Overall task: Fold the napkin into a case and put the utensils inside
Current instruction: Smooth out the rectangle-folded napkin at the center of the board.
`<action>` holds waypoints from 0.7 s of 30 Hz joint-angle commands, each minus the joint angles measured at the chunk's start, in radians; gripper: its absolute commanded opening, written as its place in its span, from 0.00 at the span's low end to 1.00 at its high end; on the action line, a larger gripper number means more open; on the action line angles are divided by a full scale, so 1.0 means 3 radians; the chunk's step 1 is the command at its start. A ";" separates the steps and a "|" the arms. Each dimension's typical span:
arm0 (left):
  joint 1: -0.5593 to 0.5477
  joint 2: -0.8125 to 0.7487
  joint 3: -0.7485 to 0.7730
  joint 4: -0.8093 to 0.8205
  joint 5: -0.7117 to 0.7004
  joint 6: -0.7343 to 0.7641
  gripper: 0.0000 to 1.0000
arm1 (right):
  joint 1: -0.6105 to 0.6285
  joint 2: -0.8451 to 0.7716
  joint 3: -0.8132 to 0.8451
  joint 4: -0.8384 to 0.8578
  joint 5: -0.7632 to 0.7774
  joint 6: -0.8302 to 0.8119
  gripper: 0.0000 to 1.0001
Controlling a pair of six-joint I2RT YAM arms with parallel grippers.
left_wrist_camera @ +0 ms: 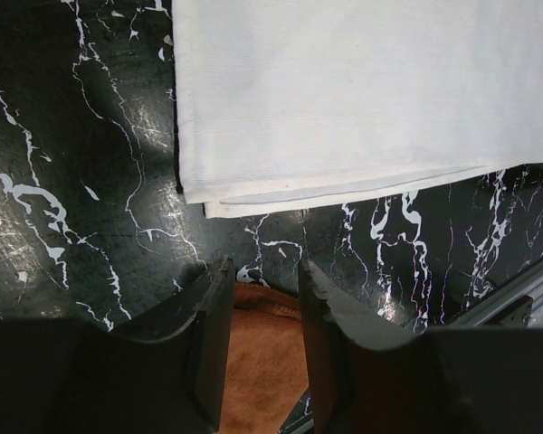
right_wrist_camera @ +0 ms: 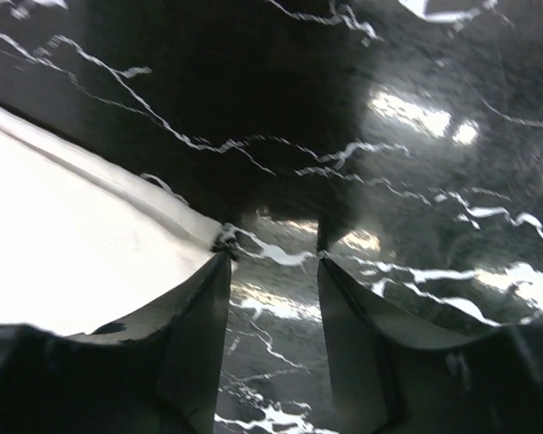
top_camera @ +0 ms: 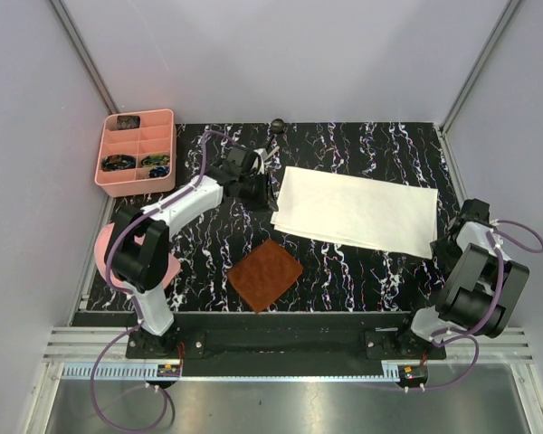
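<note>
One big black marbled table (top_camera: pixel 344 271), with the cream napkin (top_camera: pixel 357 210) lying flat and folded right of centre. Brown mat (top_camera: pixel 266 274) sits near it. Left gripper (left_wrist_camera: pixel 264 271) and right gripper (right_wrist_camera: pixel 273 258) both gape, empty, by the napkin's ends.

Worktop (top_camera: pixel 362 280): black marble pattern with white veining. Napkin (top_camera: pixel 357 215): lies flat at centre-right as a long cream-white rectangle, slightly skewed. Left hand (top_camera: pixel 262 190): positioned at the napkin's left short edge; contact cannot be determined. Right arm (top_camera: pixel 478 271): folded just beyond the napkin's right end. Brown textured mat (top_camera: pixel 266 274): nearer the bases, apart from the napkin. Pink compartment tray (top_camera: pixel 134 186): far-left corner, small items in several compartments.
</note>
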 commanded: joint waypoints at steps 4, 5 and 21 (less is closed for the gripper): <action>-0.0120 -0.0093 -0.0172 0.0149 -0.0019 -0.0079 0.36 | 0.0007 -0.0163 -0.0140 0.0509 -0.0043 -0.0037 0.51; -0.0140 -0.0083 -0.0167 0.0149 -0.0019 -0.0089 0.35 | 0.0007 -0.0183 -0.0171 0.0560 -0.0063 -0.0037 0.51; -0.0145 0.0015 0.0089 0.0006 -0.0197 -0.0105 0.36 | 0.0278 0.0205 0.0059 0.0275 -0.0008 -0.0150 0.44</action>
